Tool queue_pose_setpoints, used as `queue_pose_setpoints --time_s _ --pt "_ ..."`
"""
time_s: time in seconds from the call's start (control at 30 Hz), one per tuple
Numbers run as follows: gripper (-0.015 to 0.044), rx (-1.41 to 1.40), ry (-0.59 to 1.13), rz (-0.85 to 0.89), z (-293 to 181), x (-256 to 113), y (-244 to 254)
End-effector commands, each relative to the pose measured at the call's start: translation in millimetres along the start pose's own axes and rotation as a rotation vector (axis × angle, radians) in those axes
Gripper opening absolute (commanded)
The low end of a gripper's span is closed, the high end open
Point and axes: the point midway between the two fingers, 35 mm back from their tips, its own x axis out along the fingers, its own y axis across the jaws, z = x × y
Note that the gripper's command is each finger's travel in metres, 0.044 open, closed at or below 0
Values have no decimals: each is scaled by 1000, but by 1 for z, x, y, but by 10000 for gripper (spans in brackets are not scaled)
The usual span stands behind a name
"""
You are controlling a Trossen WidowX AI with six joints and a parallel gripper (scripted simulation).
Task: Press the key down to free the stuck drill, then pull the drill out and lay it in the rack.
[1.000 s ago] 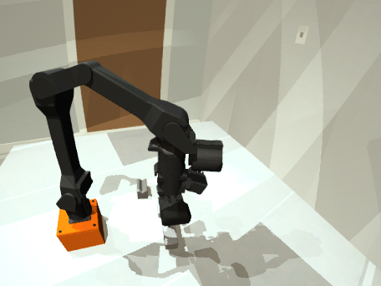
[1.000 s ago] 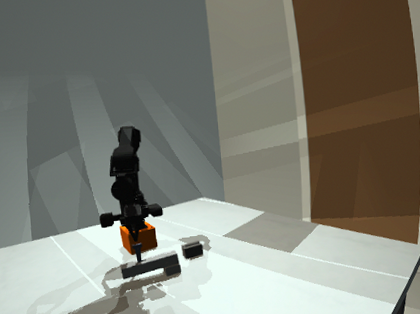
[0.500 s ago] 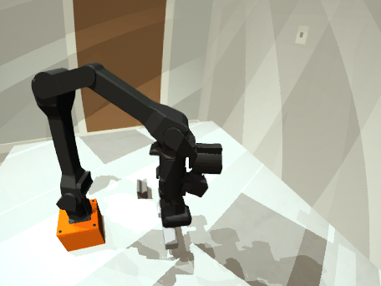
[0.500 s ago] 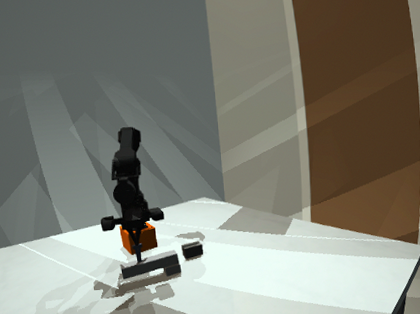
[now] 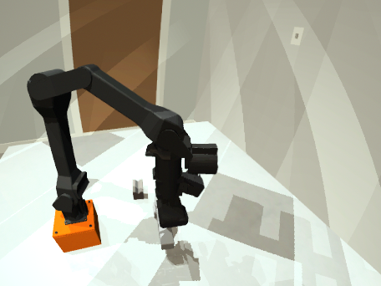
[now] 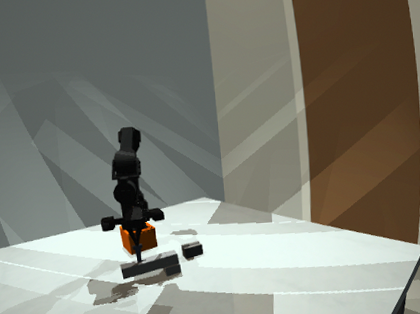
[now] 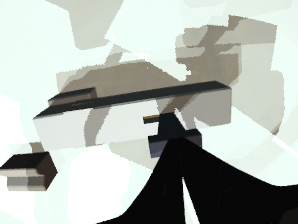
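Note:
A long pale block with a dark edge [image 6: 155, 264] [image 7: 120, 124] lies crosswise; its end shows below the arm in the top view [image 5: 167, 243]. A small brass piece [image 7: 149, 119], apparently the key, shows at its top beside my fingertips. My gripper [image 6: 139, 259] [image 7: 176, 145] is shut, its tips at the long block's top; whether they touch the brass piece I cannot tell. The drill cannot be made out; it may be hidden in the block. A small grooved block [image 5: 139, 190] [image 6: 193, 250] [image 7: 29, 172], apparently the rack, stands apart from the long block's end.
A small dark block [image 6: 173, 269] [image 7: 75, 95] adjoins the long block's far side in the wrist view. The orange arm base [image 5: 77, 234] [image 6: 141, 238] stands on the white table [image 5: 29, 176] [image 6: 240, 279]. Shadows of the arm fall across the table.

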Motion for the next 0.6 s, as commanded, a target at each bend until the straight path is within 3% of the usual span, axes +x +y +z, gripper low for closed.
queue_pose_setpoints --time_s 0.0,0.57 --pt "0 3 16 0 -4 8 0" --pt "0 3 17 0 -8 13 0"
